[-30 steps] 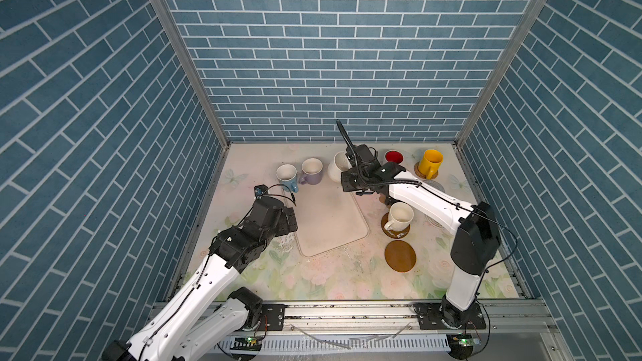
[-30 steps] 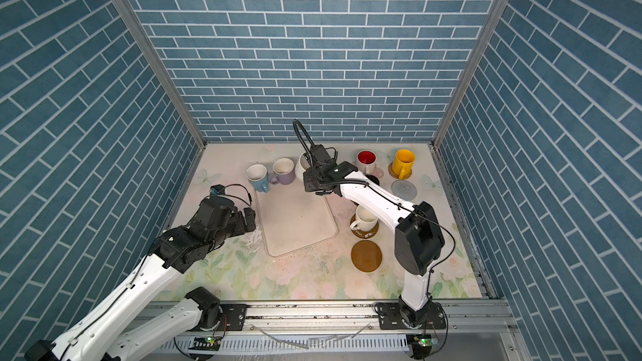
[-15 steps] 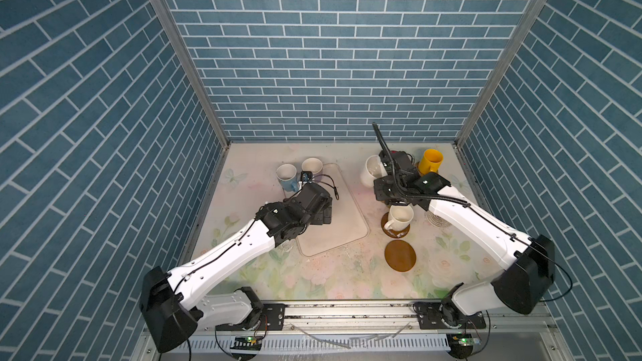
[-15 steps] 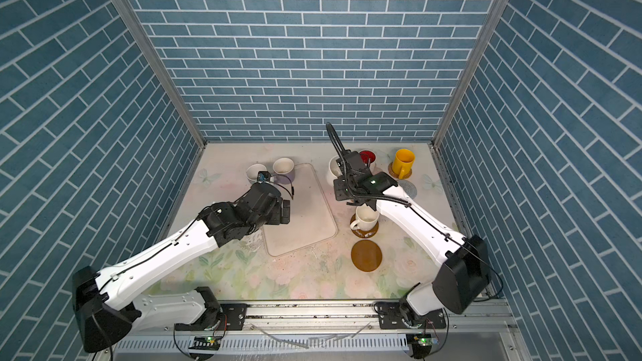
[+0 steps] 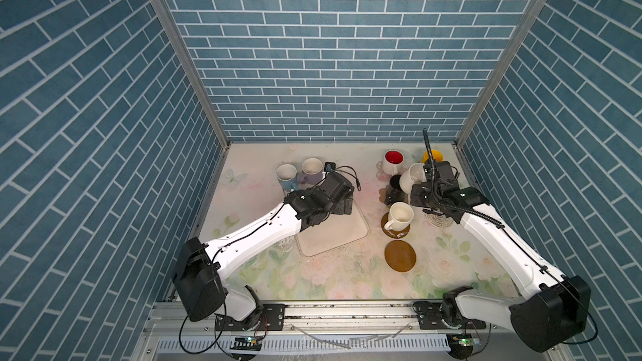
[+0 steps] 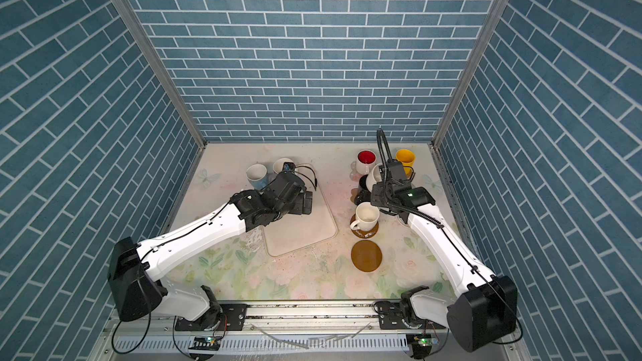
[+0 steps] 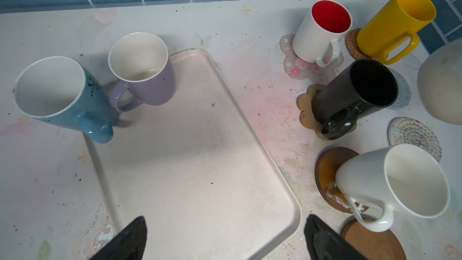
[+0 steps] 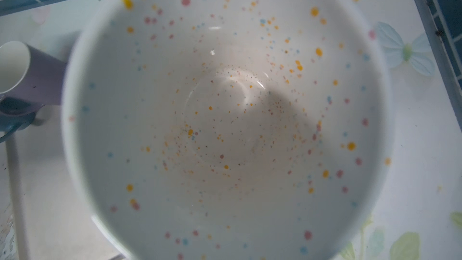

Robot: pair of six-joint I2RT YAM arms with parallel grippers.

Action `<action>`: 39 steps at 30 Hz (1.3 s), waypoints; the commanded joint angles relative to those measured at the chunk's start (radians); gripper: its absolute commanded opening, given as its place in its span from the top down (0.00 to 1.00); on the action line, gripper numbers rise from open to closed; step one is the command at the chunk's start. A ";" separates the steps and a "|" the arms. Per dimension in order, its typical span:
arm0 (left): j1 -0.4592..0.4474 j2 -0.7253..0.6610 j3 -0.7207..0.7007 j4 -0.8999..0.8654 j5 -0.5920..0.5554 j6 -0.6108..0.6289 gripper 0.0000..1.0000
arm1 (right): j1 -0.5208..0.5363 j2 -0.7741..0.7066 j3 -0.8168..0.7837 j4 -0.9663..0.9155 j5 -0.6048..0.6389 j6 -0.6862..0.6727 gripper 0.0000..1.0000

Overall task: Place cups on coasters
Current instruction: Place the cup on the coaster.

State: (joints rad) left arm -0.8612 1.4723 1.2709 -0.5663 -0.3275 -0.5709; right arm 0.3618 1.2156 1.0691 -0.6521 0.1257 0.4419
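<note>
At back right, beside black mug (image 7: 350,96), clamping speckled cream mug (image 5: 410,177) aloft w/ right gripper (image 5: 421,188) (grip spot hidden), near bare spiral coaster (image 7: 413,136). Glazed ceramic, prob. stiff, slick, chippable: best pinching rim wall or handle. Hovering w/ left gripper (image 7: 225,236) spread, empty, over tray (image 7: 200,158).

Cream mug (image 6: 367,217) sits on brown disc (image 6: 368,235) nr tray (image 6: 302,230).

cream tray (image 7: 200,158) bare, light blue mug (image 7: 82,113) and lavender mug (image 7: 155,88) crowding its far corner, black mug (image 7: 350,101), red-lined mug (image 7: 315,38), yellow mug (image 7: 385,28), raised speckled mug (image 5: 410,176) packed close at right, front brown disc (image 5: 400,255) unobstructed
</note>
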 commanded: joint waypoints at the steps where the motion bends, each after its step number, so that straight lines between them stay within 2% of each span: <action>1: -0.006 0.043 0.057 0.029 0.019 0.033 0.01 | -0.053 -0.052 -0.040 0.109 -0.010 0.038 1.00; 12: -0.006 0.214 0.172 0.074 0.050 0.095 0.01 | -0.245 -0.007 -0.117 0.191 -0.098 0.026 1.00; 17: -0.003 0.312 0.257 0.078 0.063 0.126 0.01 | -0.301 0.042 -0.116 0.236 -0.086 0.026 1.00; 25: 0.036 0.423 0.338 0.130 0.130 0.150 0.01 | -0.334 0.186 -0.071 0.282 -0.051 0.014 1.00; 30: 0.061 0.485 0.373 0.165 0.132 0.178 0.01 | -0.342 0.268 -0.032 0.292 -0.025 -0.002 1.00; 39: 0.093 0.550 0.393 0.233 0.179 0.189 0.01 | -0.345 0.346 0.038 0.290 0.016 -0.037 1.00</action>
State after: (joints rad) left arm -0.7738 2.0041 1.6344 -0.3698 -0.1699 -0.4015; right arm 0.0204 1.5764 1.0149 -0.4377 0.0898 0.4469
